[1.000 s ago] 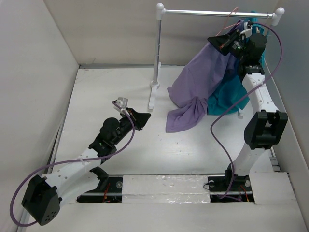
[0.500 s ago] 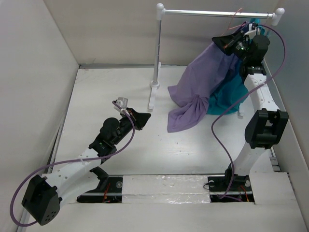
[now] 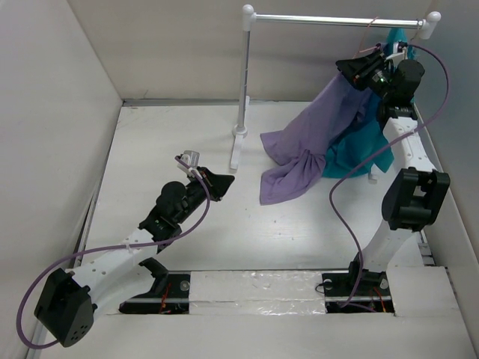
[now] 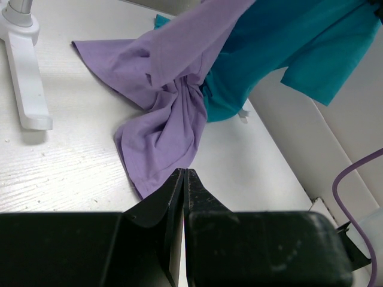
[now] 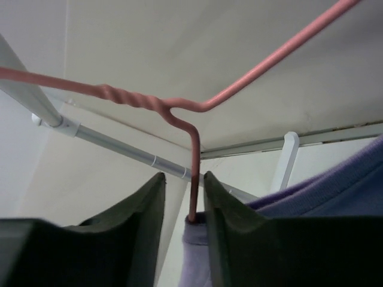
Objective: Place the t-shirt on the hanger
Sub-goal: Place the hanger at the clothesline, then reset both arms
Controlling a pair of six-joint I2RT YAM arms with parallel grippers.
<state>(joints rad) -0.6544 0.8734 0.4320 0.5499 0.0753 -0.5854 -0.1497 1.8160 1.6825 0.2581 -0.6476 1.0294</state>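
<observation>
Pink wire rises between the two fingers of the right claw [image 5: 184,179], which is opening around the neck of the hanger [image 5: 193,167] just where it leaves the lavender collar of the t-shirt [image 5: 335,179]. This claw is high at the far right, just below the rail [image 3: 337,20]. The t-shirt hangs below it in a long slant, with its lower end bunched on the tabletop [image 3: 172,134] against the teal shirt [image 3: 359,149]. The left claw [image 3: 215,183] is well apart at near left, fingers pressed together on nothing. The main risk is probably the thin wire twisting or sliding as the claw lets go of it at the rail, since the hanging cloth pulls to one side. The trailing hem could also catch on the teal shirt and drag a shoulder off the hanger. Only the right wrist view shows the fingers around the neck, and in it the hook runs out of frame. The overhead view shows the hook up over the rail, but not whether it has caught. The left wrist view best shows the twisted hem lying near the rack's foot [image 4: 27,78]. No view shows whether both hanger shoulders sit inside the t-shirt.
</observation>
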